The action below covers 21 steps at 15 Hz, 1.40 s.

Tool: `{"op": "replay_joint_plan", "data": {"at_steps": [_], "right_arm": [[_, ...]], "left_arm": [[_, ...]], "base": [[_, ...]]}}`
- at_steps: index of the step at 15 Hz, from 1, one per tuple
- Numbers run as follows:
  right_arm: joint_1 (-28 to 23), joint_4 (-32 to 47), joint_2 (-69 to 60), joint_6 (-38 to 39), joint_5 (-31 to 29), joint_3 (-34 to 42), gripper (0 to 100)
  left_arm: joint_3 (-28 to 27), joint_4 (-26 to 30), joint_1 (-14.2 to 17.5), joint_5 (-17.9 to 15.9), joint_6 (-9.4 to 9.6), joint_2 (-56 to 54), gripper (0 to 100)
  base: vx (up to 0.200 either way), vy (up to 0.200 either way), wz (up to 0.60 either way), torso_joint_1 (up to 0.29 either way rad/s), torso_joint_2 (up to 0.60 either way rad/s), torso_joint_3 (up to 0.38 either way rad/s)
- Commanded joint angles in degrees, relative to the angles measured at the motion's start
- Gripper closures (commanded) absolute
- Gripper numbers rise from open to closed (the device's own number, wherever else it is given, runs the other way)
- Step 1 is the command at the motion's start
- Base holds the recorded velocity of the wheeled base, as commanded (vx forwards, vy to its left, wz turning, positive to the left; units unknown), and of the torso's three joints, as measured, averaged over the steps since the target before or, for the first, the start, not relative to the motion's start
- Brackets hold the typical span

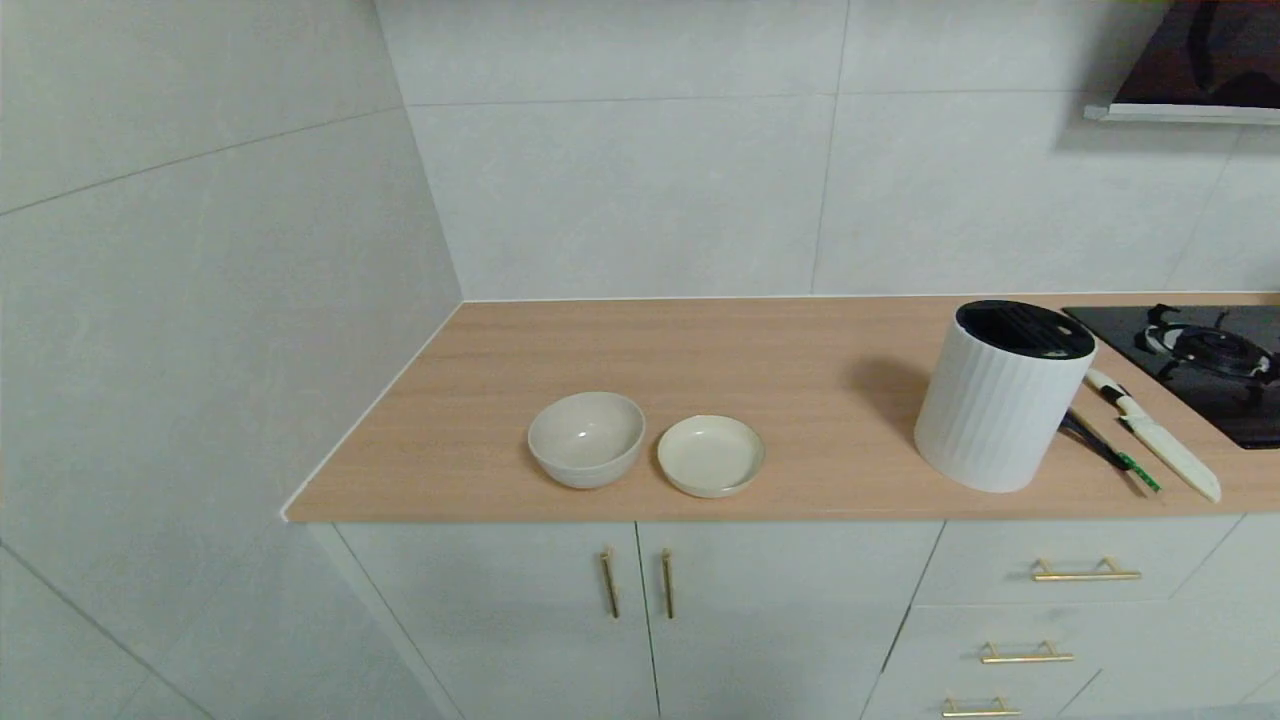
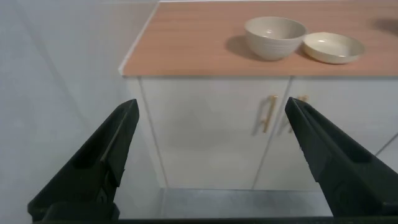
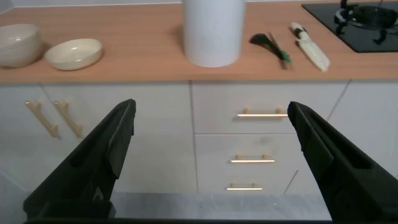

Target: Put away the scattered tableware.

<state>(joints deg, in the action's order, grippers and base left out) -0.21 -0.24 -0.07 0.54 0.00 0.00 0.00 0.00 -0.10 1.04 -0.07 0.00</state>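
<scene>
**Grippers.** The left gripper has its fingers wide apart and holds nothing. It sits below counter height, facing the cabinet doors. The right gripper is likewise spread and empty, in front of the drawers.

**Tableware.**
- The bowl stands upright near the front edge of the counter, toward its left end.
- The dish sits just beside the bowl on its right, with a narrow gap between them.
- The knife and a dark utensil lie flat near the front right corner, between the holder and the hob.
- The utensil's near end is close to the holder's base; whether it touches cannot be told.

**Handling (judged).**
- The bowl and dish look rigid, smooth-glazed and breakable, and moderately light.
- Pinch the bowl at the rim, one finger inside and one outside.
- The dish rim is low and flared, so it is likely to slip. Take hold at the edge nearest the front and close gently.
- The knife is stiff and thin and lies flat on the counter. Grip it across the handle, which points toward the back, not across the blade.
- The slotted top of the holder probably receives the knife and utensil. It appears light enough to tip if struck from the side.
</scene>
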Motion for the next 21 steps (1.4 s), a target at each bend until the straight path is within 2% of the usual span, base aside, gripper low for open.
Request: {"op": "replay_joint_plan", "data": {"at_steps": [1, 4, 17, 21], "right_arm": [[0.0, 0.0, 0.1, 0.0, 0.0, 0.0, 0], [0.0, 0.0, 0.1, -0.1, 0.0, 0.0, 0], [0.0, 0.0, 0.1, 0.1, 0.1, 0.0, 0], [0.0, -0.1, 0.1, 0.2, 0.1, 0.0, 0]], "left_arm": [[0.0, 0.0, 0.0, 0.0, -0.01, 0.0, 0], [0.0, 0.0, 0.0, 0.0, -0.01, 0.1, 0], [0.0, 0.0, 0.0, 0.0, -0.01, 0.1, 0], [0.0, 0.0, 0.0, 0.0, -0.01, 0.1, 0]], "base": [[0.000, 0.200, 0.00, 0.002, 0.00, 0.002], [0.000, 0.200, 0.00, 0.002, 0.00, 0.002], [0.000, 0.000, 0.00, -0.004, 0.01, 0.004], [0.000, 0.000, 0.00, -0.190, 0.41, 0.216]]}}
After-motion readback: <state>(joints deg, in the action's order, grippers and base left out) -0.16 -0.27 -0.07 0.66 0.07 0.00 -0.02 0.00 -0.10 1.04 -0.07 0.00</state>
